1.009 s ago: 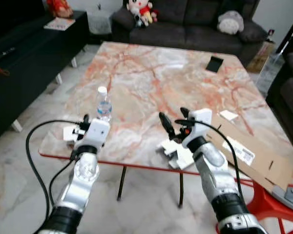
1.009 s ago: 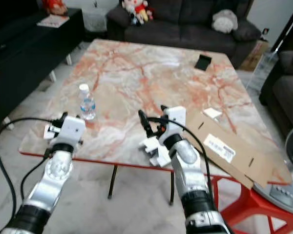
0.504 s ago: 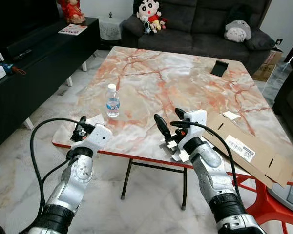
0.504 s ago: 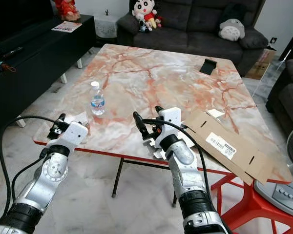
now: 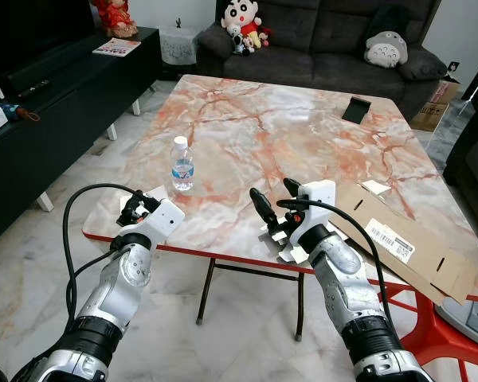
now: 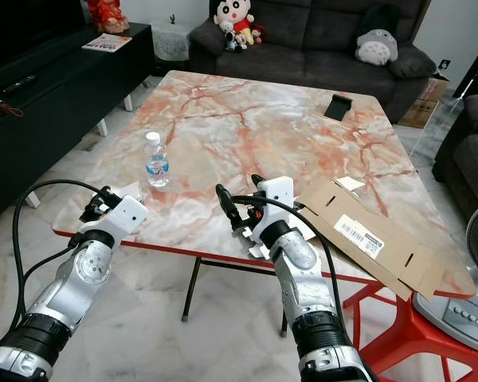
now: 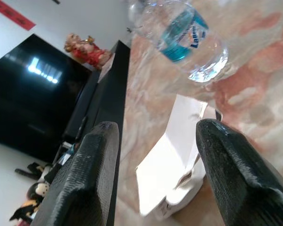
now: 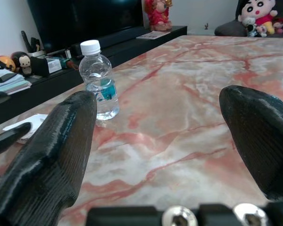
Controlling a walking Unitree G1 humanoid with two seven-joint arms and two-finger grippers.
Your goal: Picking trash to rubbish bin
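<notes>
Robot's parked at the near edge of the table [image 5: 223,143], both arms up, nothing grabbed yet. Left gripper [image 5: 135,208] has its jaws apart, lined up on the paper scrap [image 7: 172,155] at the corner, just past it the bottle [image 5: 181,164]. Right gripper [image 5: 272,200] hovers spread wide over crumpled paper [image 5: 291,253] by the cardboard [image 5: 398,239]. No bin around.

Home living room: dark sofa [image 5: 334,48] with plush toys [image 5: 243,24], marble coffee table [image 5: 263,135], TV cabinet [image 5: 56,87].
</notes>
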